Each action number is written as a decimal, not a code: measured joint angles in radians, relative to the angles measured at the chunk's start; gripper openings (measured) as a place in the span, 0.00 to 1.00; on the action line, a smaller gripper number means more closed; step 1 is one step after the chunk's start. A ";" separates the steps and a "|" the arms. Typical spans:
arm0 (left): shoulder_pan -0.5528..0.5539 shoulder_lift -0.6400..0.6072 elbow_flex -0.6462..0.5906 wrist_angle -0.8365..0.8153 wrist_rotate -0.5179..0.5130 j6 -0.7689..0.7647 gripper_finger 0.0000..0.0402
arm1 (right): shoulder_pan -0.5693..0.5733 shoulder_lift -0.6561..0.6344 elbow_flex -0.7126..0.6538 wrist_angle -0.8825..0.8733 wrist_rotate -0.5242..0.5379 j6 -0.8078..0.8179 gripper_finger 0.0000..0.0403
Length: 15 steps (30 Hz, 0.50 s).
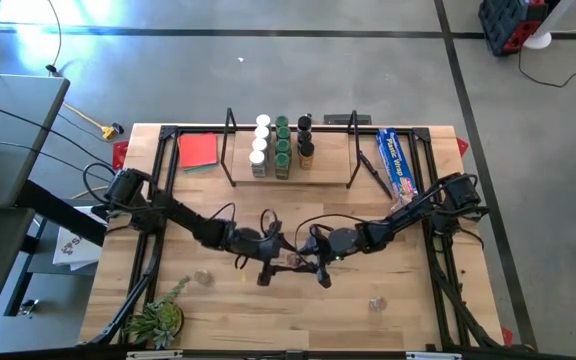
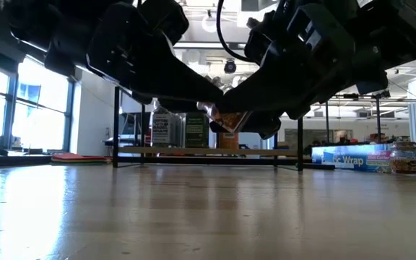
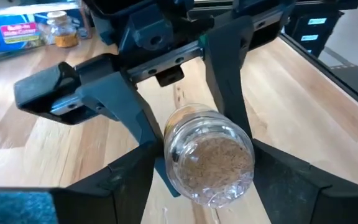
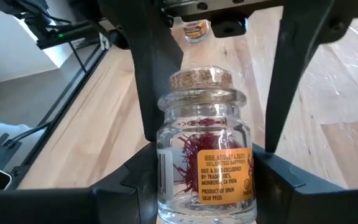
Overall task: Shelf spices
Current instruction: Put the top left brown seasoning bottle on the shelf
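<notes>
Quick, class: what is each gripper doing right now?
Left gripper: around the glass jar, grip cannot be told.
Right gripper: closed on the same jar.

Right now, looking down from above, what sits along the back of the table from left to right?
Flat red square → white-topped jars → green-topped jars → dark-topped jars, all three rows on the shelf → long blue box.

Brightly lit from above, with daylight glare blown out on the concrete floor (image 1: 38,40) at upper left of the high view. Backlit in the low view (arms mere silhouettes), window (image 2: 45,108) at left overexposed, near tabletop (image 2: 193,217) soft and blurred.
</notes>
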 joint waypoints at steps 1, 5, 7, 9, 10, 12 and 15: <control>0.003 0.000 0.000 0.003 0.013 0.001 0.62 | 0.000 0.000 0.000 0.001 0.002 -0.005 0.42; 0.002 0.000 -0.001 0.008 0.026 0.009 0.59 | 0.001 0.000 0.000 -0.005 0.002 -0.016 0.42; 0.003 0.001 -0.001 0.001 0.024 -0.005 0.56 | 0.000 0.000 0.000 -0.016 0.009 -0.017 0.42; 0.003 -0.006 -0.001 -0.009 0.026 -0.020 0.52 | 0.000 0.000 0.000 -0.016 0.016 -0.020 0.42; 0.002 -0.008 -0.001 -0.010 0.024 -0.026 0.49 | 0.000 0.000 0.000 -0.015 0.019 -0.020 0.42; 0.002 -0.017 -0.002 -0.021 0.014 -0.031 0.45 | -0.001 0.000 0.000 -0.015 0.024 -0.020 0.42; 0.001 -0.038 -0.002 -0.049 -0.018 -0.044 0.42 | -0.001 0.000 0.002 -0.015 0.034 -0.020 0.42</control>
